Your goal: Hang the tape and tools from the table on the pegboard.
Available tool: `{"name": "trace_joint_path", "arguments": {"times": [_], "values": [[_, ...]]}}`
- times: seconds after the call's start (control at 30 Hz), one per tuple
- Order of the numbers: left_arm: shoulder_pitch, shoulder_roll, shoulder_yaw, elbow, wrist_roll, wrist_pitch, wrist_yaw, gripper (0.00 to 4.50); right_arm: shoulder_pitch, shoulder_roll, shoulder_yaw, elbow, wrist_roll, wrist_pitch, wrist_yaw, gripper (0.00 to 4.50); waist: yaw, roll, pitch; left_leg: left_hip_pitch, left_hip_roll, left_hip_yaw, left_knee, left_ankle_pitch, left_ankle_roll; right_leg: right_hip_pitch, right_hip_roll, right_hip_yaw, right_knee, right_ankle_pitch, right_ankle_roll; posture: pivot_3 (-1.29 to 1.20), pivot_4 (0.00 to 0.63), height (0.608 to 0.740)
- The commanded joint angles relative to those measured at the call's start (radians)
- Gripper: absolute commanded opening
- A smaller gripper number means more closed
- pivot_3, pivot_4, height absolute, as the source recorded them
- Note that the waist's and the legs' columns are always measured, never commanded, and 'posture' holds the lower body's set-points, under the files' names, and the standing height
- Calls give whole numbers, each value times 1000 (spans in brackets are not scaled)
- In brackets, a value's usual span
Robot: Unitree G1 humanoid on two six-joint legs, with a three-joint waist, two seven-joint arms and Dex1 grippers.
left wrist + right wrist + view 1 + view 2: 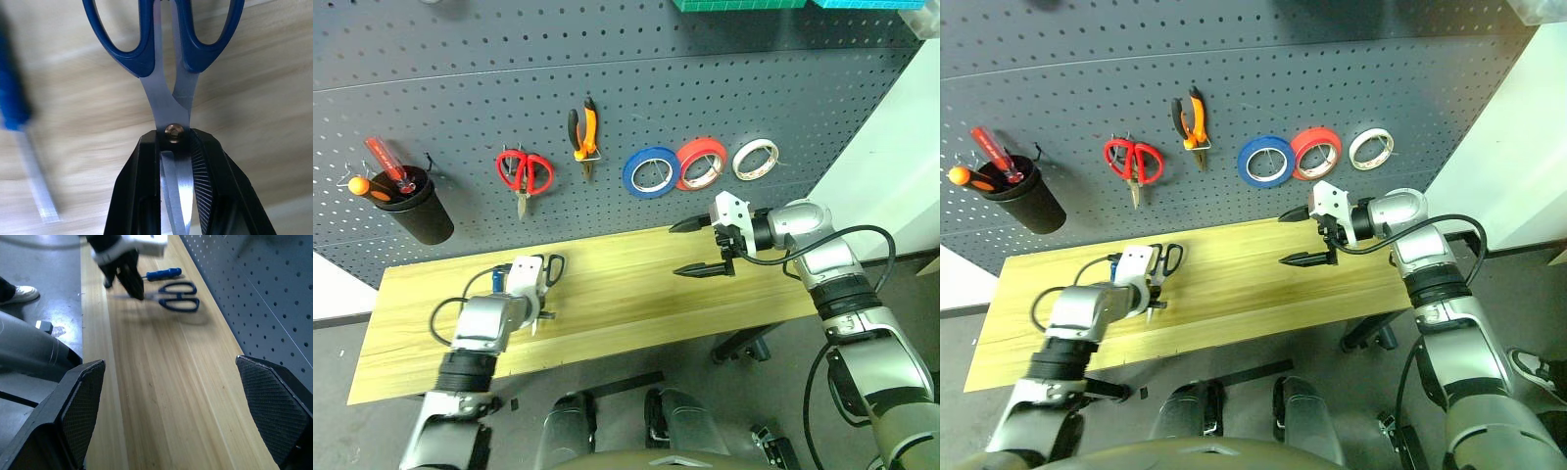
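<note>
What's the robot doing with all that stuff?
It is tidying tools from the table onto the pegboard. The left gripper has its jaws shut on the blades of the blue scissors. A blue screwdriver lies on the table beside them. The right gripper waits over the table with its jaws wide open, holding nothing. The orange pliers and the blue tape already hang on the pegboard, along with red scissors and two more rolls.

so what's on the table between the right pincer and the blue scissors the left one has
Nothing: the right wrist view shows bare wood of the table from the open right pincer up to the scissors, whose blades the left pincer is shut on.
</note>
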Motion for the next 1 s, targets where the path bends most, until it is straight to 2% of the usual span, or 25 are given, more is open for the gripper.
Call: {"name": "trace_joint_path", "arguments": {"times": [0.03,0.2,0.3,0.4,0.77,1.0], "values": [[90,90,-18,-184,-54,-192,-187,514,-2,-12,-29,-62,37,7,19,4500,2,1,1,0,0,0,-1,0,0,0,-1,0,0,-1,-2,68,131,740],[243,165,86,-283,-138,-434,-382,514,-16,-15,-71,-102,98,76,19,4500,6,1,1,0,-2,1,-8,0,0,-2,-4,1,-3,-2,-3,68,123,740],[321,147,159,-265,-187,-618,-472,514,-23,-18,-88,-106,120,108,17,4500,4,1,1,0,-4,1,-9,0,0,-2,-6,1,-5,-2,-3,66,121,740],[380,152,179,-242,-176,-796,-543,514,-22,-23,-97,-115,129,123,15,4500,4,1,1,0,-3,1,-10,0,0,-1,-6,1,-7,-2,-3,68,115,740],[475,82,295,-192,-246,-1186,-645,514,-30,-19,-141,-184,191,195,-6,4500,5,1,0,-1,-4,2,-10,0,0,-1,-5,0,-11,-2,-1,85,98,740],[398,30,298,-175,-241,-1289,-585,514,-45,6,-167,-189,235,236,-44,4500,8,1,-1,-1,-4,2,-9,0,0,1,-5,-2,-10,-1,0,94,79,740]]}}
